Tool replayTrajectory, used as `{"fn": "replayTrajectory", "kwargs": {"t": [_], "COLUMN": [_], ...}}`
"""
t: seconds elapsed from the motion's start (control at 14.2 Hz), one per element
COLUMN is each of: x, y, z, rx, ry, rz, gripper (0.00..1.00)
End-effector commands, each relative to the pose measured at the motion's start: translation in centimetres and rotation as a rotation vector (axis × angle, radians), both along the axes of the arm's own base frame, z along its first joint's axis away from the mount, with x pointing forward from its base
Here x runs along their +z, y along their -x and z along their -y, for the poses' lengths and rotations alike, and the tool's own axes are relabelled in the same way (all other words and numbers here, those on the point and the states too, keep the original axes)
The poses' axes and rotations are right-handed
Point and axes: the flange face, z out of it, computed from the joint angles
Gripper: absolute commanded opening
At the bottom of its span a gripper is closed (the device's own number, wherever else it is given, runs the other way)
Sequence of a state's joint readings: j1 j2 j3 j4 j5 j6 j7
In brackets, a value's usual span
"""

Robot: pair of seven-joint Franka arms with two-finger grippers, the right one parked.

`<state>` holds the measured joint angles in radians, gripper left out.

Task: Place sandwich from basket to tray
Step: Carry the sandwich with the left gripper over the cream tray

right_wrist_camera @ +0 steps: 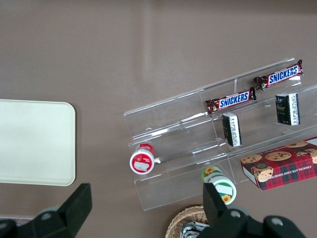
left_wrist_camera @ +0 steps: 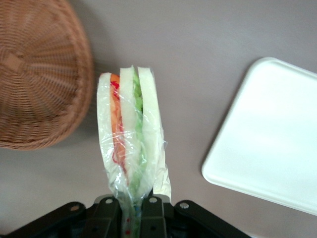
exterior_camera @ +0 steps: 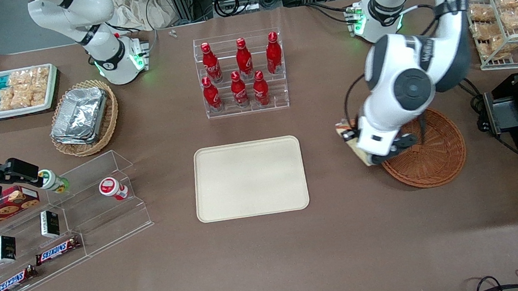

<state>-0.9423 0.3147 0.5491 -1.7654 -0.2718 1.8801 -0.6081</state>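
One light, soft sandwich [left_wrist_camera: 130,130] in slippery film hangs clamped between the gripper [left_wrist_camera: 132,202] fingers, pinched at its wrapped end, over bare desk [left_wrist_camera: 198,59] between basket [left_wrist_camera: 37,74] and tray [left_wrist_camera: 272,144]; squeezing harder would likely crush the bread.

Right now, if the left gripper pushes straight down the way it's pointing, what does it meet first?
Probably bare table. The gripper, fingers shut on the sandwich, hangs over the strip between the basket and the tray, so the sandwich would touch first. Height is unclear.

Brown table [exterior_camera: 273,262], cables at edge.
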Motion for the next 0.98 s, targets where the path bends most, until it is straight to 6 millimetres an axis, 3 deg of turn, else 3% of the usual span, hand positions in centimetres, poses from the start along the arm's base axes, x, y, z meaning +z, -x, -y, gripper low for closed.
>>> {"fn": "replayTrajectory", "kwargs": {"t": [0.0, 0.14, 0.35, 0.56, 0.7, 0.84, 0.91], "x": [-1.0, -3.1, -8.5, -13.6, -15.3, -15.7, -15.6], "y": [-0.4, 0.1, 1.2, 1.9, 2.3, 2.1, 2.1], "z": [6.2, 10.9, 15.6, 17.5, 18.3, 18.1, 18.1], "rx": [-0.078, -0.124, -0.184, -0.213, -0.237, -0.249, -0.245], "ry": [-0.027, 0.004, 0.019, 0.015, 0.022, 0.023, 0.026], "rz": [0.055, 0.07, 0.128, 0.151, 0.164, 0.165, 0.165], "gripper": [0.0, 0.0, 0.0, 0.0, 0.0, 0.0, 0.3]}}
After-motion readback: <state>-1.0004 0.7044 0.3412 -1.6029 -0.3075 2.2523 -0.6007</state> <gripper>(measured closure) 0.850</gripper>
